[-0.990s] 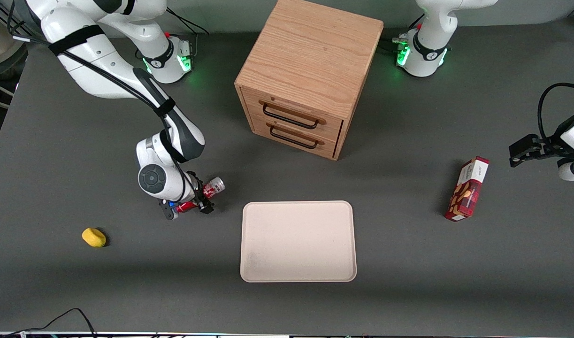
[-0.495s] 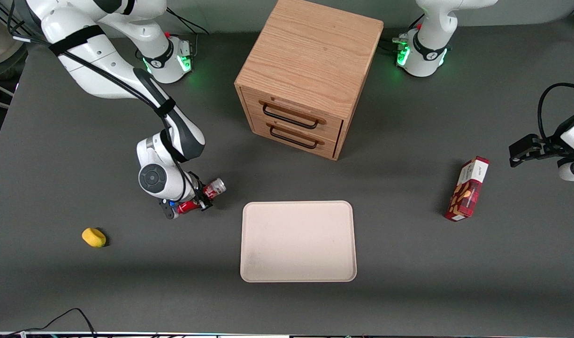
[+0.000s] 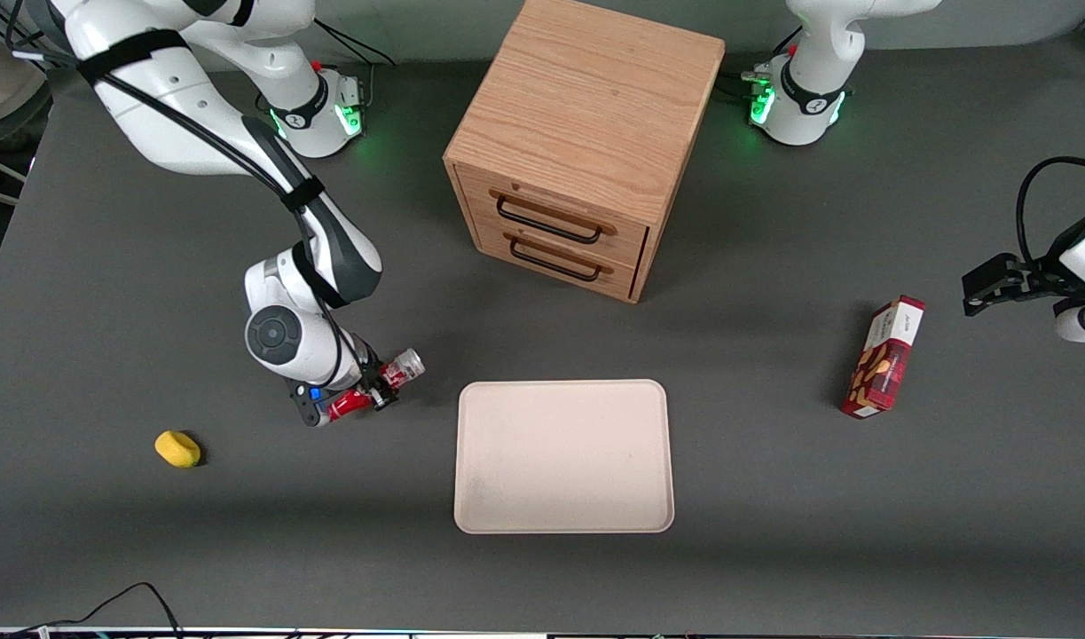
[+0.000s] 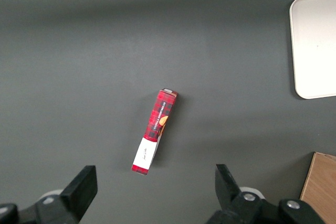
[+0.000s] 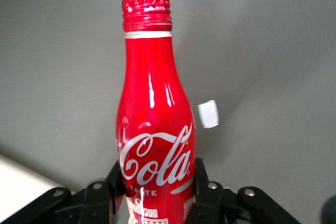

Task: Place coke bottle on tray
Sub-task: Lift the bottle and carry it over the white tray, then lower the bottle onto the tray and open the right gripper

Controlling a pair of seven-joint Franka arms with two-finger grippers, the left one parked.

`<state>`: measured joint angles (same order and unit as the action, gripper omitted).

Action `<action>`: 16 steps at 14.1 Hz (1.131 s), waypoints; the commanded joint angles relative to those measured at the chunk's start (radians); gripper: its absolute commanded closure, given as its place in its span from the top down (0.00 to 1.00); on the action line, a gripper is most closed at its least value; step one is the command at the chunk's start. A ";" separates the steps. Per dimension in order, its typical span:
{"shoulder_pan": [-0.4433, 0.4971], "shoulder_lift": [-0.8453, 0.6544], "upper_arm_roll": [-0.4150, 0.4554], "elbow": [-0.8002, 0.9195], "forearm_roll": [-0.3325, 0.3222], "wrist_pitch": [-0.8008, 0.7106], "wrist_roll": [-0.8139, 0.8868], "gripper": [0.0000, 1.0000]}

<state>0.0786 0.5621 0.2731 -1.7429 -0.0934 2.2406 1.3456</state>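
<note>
The coke bottle (image 3: 378,383) is a slim red bottle with a silver base end, held tilted just above the table. My gripper (image 3: 372,388) is shut on its body, beside the tray (image 3: 563,456) toward the working arm's end of the table. In the right wrist view the bottle (image 5: 155,129) shows its red cap and white script, with the black fingers (image 5: 206,192) pressed on both sides of its lower body. The tray is a large flat cream rectangle with rounded corners; nothing lies on it.
A wooden two-drawer cabinet (image 3: 582,142) stands farther from the front camera than the tray. A yellow object (image 3: 177,448) lies toward the working arm's end. A red snack box (image 3: 884,357) lies toward the parked arm's end; it also shows in the left wrist view (image 4: 154,131).
My gripper has risen slightly with the bottle in it and shifted a little toward the front camera and the working arm's end. The tray and other objects have not moved.
</note>
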 commanded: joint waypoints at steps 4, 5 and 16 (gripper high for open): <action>0.047 -0.002 0.020 0.327 -0.006 -0.153 -0.330 0.00; 0.082 0.011 0.012 0.379 -0.009 -0.153 -0.386 0.00; 0.243 0.418 0.002 0.683 -0.043 -0.128 -0.939 0.00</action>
<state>0.3061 0.9302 0.2821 -1.1274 -0.1277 2.1242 0.4508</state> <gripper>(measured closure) 0.458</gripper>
